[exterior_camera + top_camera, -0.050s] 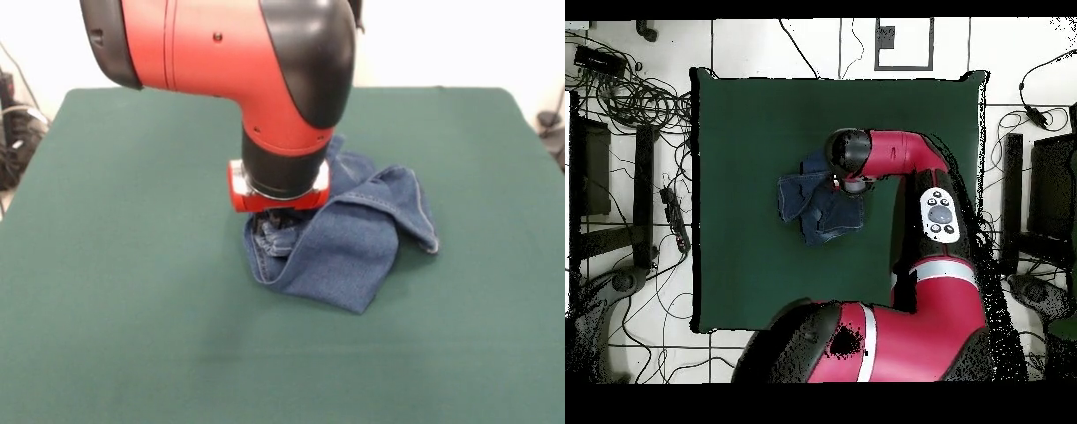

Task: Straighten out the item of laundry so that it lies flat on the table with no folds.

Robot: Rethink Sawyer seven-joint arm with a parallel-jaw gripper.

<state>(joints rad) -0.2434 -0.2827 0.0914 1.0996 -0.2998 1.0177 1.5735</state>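
At mid-table the gripper meets the jeans; jaw state unclear, so drag the bunched fold outward slowly.

One pair of blue denim jeans, bunched up, lies on one green bench under one red robot arm.

jeans: blue denim, darker in the folds, with pale stitching along a hem edge
table: dark green cloth, plain, no pattern
arm: red shell with black joint caps and a black wrist section; red collar above the gripper
floor: pale tiles with dark joint lines, crossed by black cables
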